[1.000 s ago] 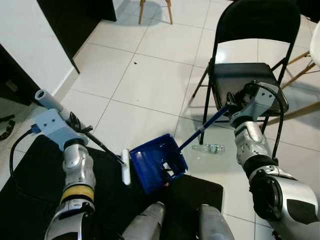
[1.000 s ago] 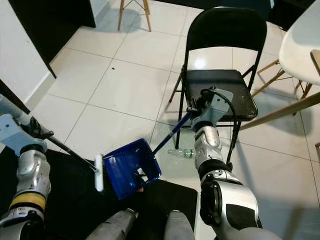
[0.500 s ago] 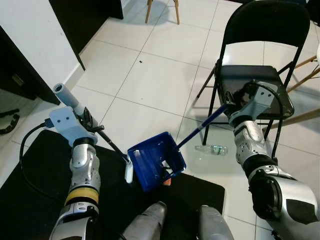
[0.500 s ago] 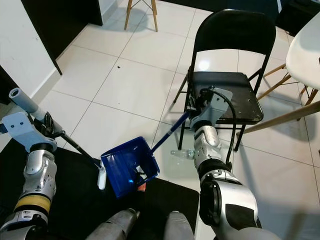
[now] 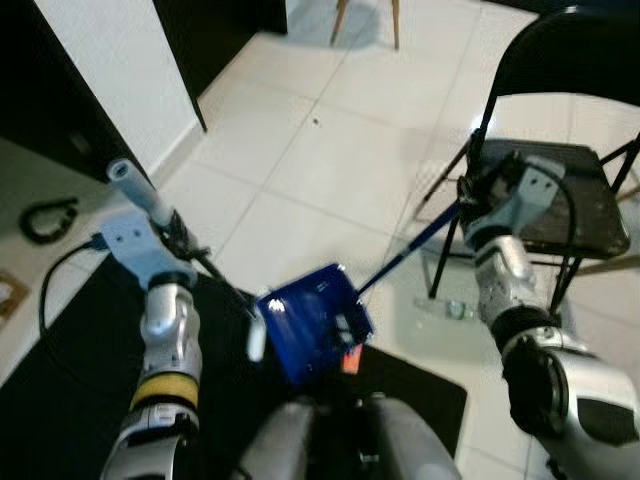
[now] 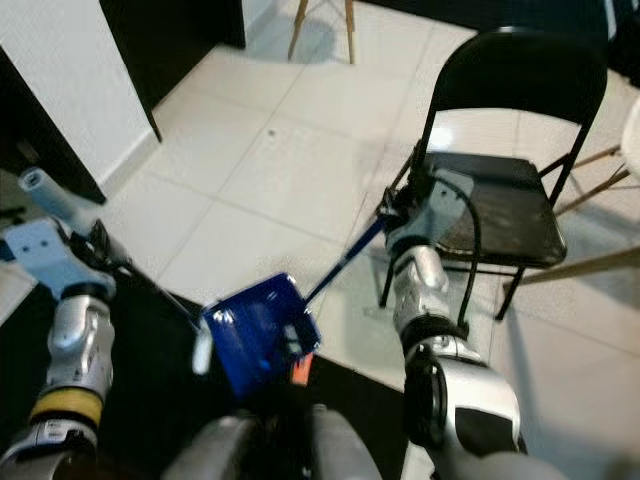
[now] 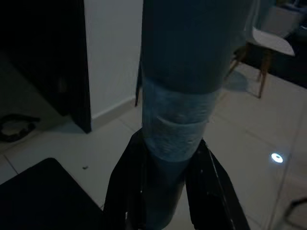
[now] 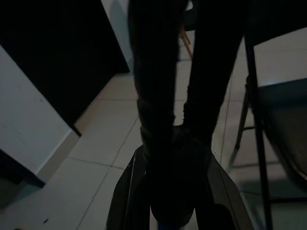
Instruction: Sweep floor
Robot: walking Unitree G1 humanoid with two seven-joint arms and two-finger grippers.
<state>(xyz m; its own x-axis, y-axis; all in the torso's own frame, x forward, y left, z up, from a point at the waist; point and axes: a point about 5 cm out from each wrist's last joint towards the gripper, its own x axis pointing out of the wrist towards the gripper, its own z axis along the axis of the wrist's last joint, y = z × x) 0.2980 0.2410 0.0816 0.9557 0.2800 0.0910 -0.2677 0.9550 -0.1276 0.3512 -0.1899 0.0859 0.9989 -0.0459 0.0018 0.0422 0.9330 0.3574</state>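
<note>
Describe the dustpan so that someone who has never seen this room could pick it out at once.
Start at the black folding chair on the white tiled floor. From the right pincer in front of its seat, follow the blue handle down toward the robot to the dustpan at the edge of the black mat. It is the one deep-blue open scoop; the brush beside it is white.

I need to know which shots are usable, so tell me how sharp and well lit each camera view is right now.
Both eye views are motion-blurred: the blue dustpan and black folding chair have soft edges. The left wrist view is dim, with the broom handle close up and out of focus. The right wrist view is very dark, its gripper fingers mere silhouettes against brighter tiles.
</note>
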